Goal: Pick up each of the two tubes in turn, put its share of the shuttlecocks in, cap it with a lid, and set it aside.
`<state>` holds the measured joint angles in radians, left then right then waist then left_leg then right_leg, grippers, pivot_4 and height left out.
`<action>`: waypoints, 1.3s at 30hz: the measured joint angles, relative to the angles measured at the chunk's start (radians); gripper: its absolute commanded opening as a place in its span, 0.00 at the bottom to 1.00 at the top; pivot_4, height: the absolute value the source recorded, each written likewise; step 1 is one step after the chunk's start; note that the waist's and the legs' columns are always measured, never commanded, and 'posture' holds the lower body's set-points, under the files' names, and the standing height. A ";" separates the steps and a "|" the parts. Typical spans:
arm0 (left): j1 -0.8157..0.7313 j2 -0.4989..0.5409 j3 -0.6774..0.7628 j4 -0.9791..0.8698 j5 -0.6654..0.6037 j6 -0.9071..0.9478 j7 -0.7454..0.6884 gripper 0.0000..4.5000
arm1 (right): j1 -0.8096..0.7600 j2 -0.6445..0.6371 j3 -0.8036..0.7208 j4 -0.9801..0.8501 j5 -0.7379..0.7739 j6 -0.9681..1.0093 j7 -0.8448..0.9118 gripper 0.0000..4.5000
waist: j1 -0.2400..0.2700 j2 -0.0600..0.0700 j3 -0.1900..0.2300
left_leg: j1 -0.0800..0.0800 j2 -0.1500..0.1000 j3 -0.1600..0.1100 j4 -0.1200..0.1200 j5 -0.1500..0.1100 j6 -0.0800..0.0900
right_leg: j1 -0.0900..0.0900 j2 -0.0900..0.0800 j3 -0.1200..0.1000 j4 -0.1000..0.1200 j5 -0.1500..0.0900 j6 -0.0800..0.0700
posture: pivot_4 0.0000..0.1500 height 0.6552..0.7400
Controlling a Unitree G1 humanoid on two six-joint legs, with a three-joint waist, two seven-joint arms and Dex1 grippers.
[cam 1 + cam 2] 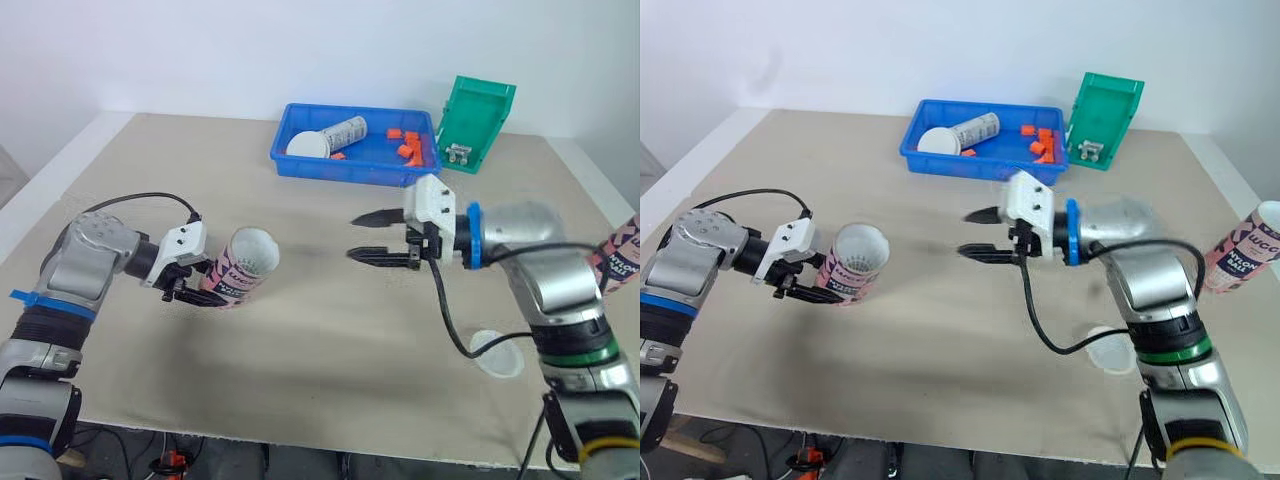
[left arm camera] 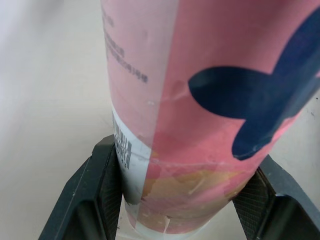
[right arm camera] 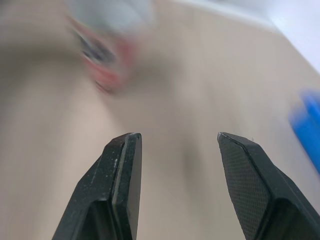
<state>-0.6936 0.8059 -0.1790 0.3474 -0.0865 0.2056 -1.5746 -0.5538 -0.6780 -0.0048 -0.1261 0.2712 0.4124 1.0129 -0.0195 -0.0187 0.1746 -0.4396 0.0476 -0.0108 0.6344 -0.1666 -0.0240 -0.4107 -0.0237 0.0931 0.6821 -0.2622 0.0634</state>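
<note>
My left gripper [image 1: 205, 290] is shut on a pink printed tube [image 1: 243, 268], gripping it near its closed base [image 2: 200, 125]. The tube is tilted, with its open white mouth facing up and to the right. My right gripper [image 1: 352, 236] hovers over the middle of the table, open and empty, with its fingers pointing left toward that tube; the tube appears blurred [image 3: 100, 55] ahead of the fingers. A second pink tube [image 1: 620, 255] stands at the table's right edge. A white lid [image 1: 497, 352] lies flat near the front right, under my right arm.
A blue tray [image 1: 300, 165] at the back holds a lying grey-white tube [image 1: 335, 137] and several orange pieces [image 1: 408, 148]. A green bin [image 1: 475, 120] stands tilted to its right. The beige table [image 1: 330, 350] ends close behind both.
</note>
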 measured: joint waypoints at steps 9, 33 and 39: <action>-0.018 -0.001 -0.012 0.028 0.008 -0.012 -0.008 0.58 | 0.233 0.030 -0.276 0.024 -0.032 0.014 -0.342 0.59 | -0.003 0.000 0.000 | 0.002 -0.001 0.002 0.000 -0.001 0.000 | 0.000 0.000 0.003 0.000 -0.002 0.003 | 1.00 0.62; -0.023 -0.005 -0.012 0.042 0.006 -0.032 -0.004 0.58 | -0.103 0.083 -0.085 0.714 -0.173 -0.219 -0.398 0.54 | -0.005 0.001 0.000 | 0.002 -0.001 0.004 0.002 0.000 0.001 | 0.001 0.000 0.006 -0.001 -0.001 0.002 | 1.00 0.62; -0.017 -0.005 -0.004 0.033 0.004 -0.029 -0.001 0.58 | -0.168 0.102 -0.073 0.828 -0.195 -0.282 -0.402 0.01 | -0.004 0.001 0.000 | 0.002 -0.001 0.003 0.002 0.000 0.001 | 0.001 0.000 0.006 -0.001 0.000 0.004 | 1.00 0.62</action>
<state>-0.7110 0.8013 -0.1828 0.3808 -0.0826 0.1764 -1.5758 -0.7223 -0.5758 -0.0775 0.7020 0.0758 0.1300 0.6109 -0.0237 -0.0176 0.1749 -0.4380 0.0463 -0.0077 0.6361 -0.1667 -0.0234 -0.4092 -0.0233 0.0993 0.6811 -0.2622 0.0679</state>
